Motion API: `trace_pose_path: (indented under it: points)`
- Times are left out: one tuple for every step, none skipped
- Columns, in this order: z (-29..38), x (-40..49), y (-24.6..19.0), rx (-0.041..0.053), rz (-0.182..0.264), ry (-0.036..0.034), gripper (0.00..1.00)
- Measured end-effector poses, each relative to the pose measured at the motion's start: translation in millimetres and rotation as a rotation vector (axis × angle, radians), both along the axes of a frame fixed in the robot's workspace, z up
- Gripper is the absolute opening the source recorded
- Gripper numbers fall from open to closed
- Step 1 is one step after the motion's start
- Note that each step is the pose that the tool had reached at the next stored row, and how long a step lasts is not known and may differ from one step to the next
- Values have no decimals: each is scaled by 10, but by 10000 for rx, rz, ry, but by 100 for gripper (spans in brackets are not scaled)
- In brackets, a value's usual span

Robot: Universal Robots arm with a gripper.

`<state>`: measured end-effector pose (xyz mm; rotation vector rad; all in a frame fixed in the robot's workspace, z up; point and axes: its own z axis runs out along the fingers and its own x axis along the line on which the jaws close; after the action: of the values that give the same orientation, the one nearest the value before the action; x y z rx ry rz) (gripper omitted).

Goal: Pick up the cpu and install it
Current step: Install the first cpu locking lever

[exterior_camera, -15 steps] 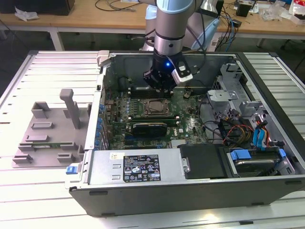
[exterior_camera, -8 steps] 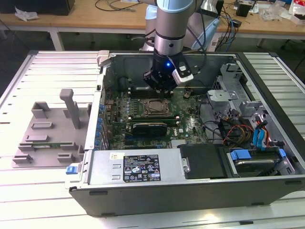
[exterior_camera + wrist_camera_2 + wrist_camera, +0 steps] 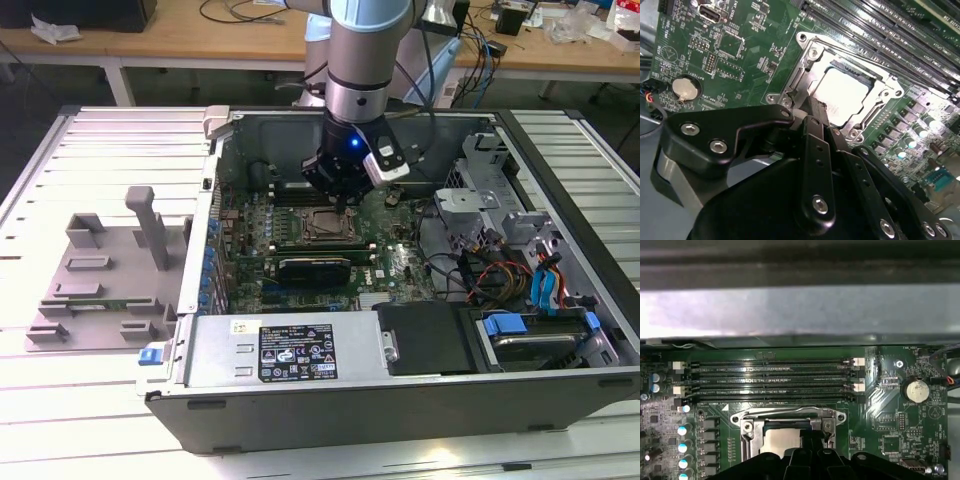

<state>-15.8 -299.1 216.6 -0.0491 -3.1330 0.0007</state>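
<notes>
In the socket, one cpu [image 3: 845, 95]

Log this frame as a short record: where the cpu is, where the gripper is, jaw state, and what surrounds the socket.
cpu: pale square chip lying in the metal socket frame on the motherboard
gripper: above the socket's edge, inside the open computer case
jaws: closed together, holding nothing
near socket: memory slots, coin battery
outside case: grey tray at the exterior view's left

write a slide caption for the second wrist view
Gripper poised at the edge of the cpu seated in the motherboard socket.
</notes>
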Motion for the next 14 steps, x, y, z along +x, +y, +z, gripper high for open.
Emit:
trace_pose_path:
  points:
    - [25,1,-1,-4,1,0,11]
    - [41,1,-1,-9,2,0,11]
    - [56,1,-1,-14,3,0,11]
    - [123,1,-1,-36,2,-1,11]
    - [162,1,-1,-47,2,0,11]
    - [205,1,-1,-56,1,0,11]
    - [259,1,-1,-66,2,-1,11]
    - [308,1,-1,-78,2,0,11]
    - [343,1,-1,-85,1,0,11]
    - [380,1,-1,-94,1,0,11]
    - [409,1,-1,-96,1,0,11]
    - [417,1,-1,-95,1,-1,11]
    - [417,1,0,-92,1,-3,11]
    - [419,1,-1,-96,1,0,11]
